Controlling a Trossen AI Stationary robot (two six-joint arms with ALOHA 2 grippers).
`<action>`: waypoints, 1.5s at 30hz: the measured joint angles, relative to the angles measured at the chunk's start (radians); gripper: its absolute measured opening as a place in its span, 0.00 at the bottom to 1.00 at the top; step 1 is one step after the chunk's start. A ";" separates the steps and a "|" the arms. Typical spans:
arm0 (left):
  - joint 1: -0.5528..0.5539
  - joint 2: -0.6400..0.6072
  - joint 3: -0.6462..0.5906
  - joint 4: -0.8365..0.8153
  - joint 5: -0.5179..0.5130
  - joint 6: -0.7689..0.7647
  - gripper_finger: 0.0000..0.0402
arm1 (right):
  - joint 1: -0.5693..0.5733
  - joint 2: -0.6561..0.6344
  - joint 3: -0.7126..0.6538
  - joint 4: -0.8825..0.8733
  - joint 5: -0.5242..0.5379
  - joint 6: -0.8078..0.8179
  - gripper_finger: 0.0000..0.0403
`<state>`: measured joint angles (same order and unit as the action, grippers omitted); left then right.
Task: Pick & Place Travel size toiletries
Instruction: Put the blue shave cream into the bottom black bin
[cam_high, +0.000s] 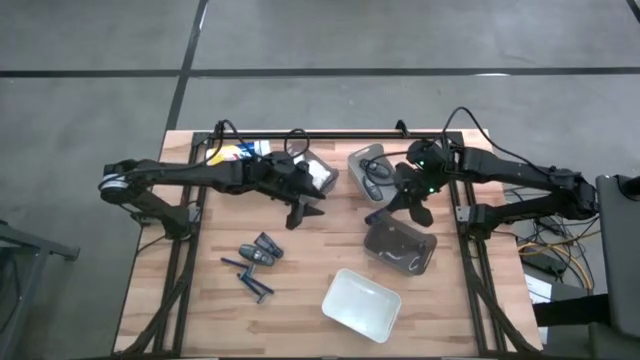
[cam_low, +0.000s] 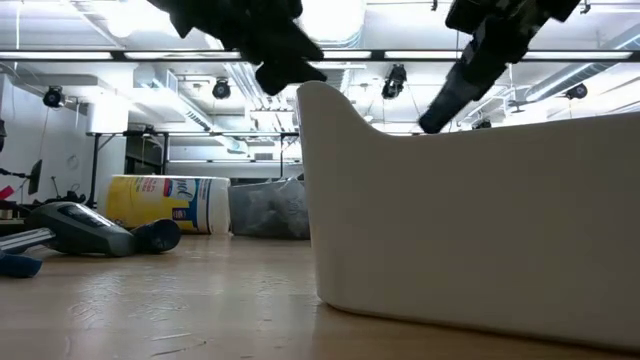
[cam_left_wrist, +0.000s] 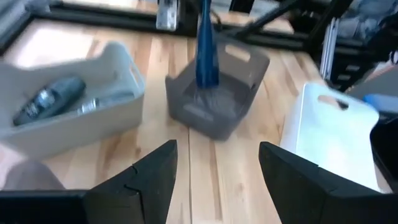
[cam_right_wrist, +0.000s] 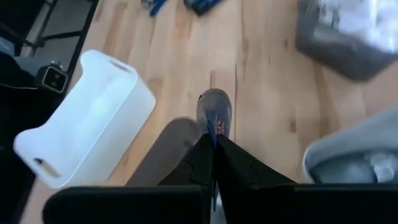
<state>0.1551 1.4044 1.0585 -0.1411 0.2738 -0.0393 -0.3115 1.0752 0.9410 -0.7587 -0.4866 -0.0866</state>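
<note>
From above, the left gripper (cam_high: 303, 211) hangs part open over the table's middle, with loose toiletries (cam_high: 256, 262) on the wood below and beside it. The right gripper (cam_high: 396, 208) sits above the smoky bin (cam_high: 400, 246). In the right wrist view, its fingers are pinched on a blue stick (cam_right_wrist: 214, 118), with the white bin (cam_right_wrist: 87, 118) to one side.

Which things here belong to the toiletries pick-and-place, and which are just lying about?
Job:
- loose toiletries on the table
- grey-blue toiletry gripped in the right hand
- toiletries in the grey bin

Lying about:
- yellow-labelled canister
- white bin and smoky bin, possibly receptacles
</note>
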 joint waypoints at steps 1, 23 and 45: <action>0.000 0.000 -0.003 -0.015 -0.001 -0.001 0.58 | 0.000 0.000 0.012 -0.031 0.000 0.015 0.02; -0.001 -0.001 -0.117 -0.006 -0.006 -0.006 0.58 | 0.000 0.037 0.034 -0.329 0.071 0.214 0.02; -0.002 -0.001 -0.123 0.044 -0.007 -0.007 0.58 | 0.034 0.181 -0.006 -0.242 0.124 0.210 0.02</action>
<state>0.1528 1.4036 0.9360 -0.0975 0.2672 -0.0463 -0.2774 1.2562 0.9351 -1.0011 -0.3630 0.1238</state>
